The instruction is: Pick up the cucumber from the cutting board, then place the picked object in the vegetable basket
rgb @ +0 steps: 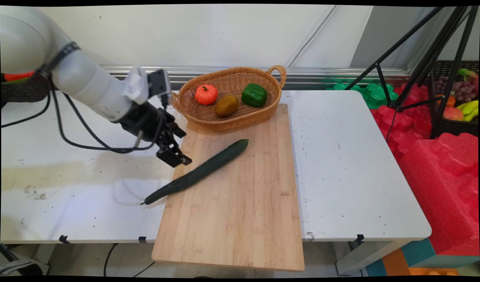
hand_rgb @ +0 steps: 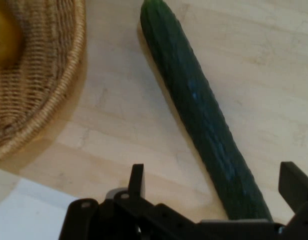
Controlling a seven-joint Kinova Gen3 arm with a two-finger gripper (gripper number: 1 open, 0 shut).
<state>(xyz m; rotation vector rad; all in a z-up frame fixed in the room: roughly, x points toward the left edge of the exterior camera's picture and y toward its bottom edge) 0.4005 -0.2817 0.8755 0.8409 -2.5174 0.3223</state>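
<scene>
Your gripper (rgb: 173, 154) hangs w/ fingers (hand_rgb: 137, 181) spread wide, holding nothing, over the left edge of the cutting board (rgb: 240, 211). In the hand view the cucumber (hand_rgb: 201, 107) runs up between the two fingers, nearer the right-hand one, but you can't tell whether either pad touches it; looks apart. From the main view the cucumber lies diagonally, just right of & below the fingers: thick end on the board pointing toward the basket (rgb: 208, 117), thin stem end off the board's left edge on the white counter (rgb: 341, 164).

Basket sits at the board's far end, partly on it, w/ a small orange pumpkin (rgb: 206, 94), a brownish potato-like piece (rgb: 226, 106) & a green pepper (rgb: 254, 95) inside. In the hand view the basket rim shows top left, well clear of the fingers. Black cables (rgb: 79, 133) droop from the arm to the counter's left side.
</scene>
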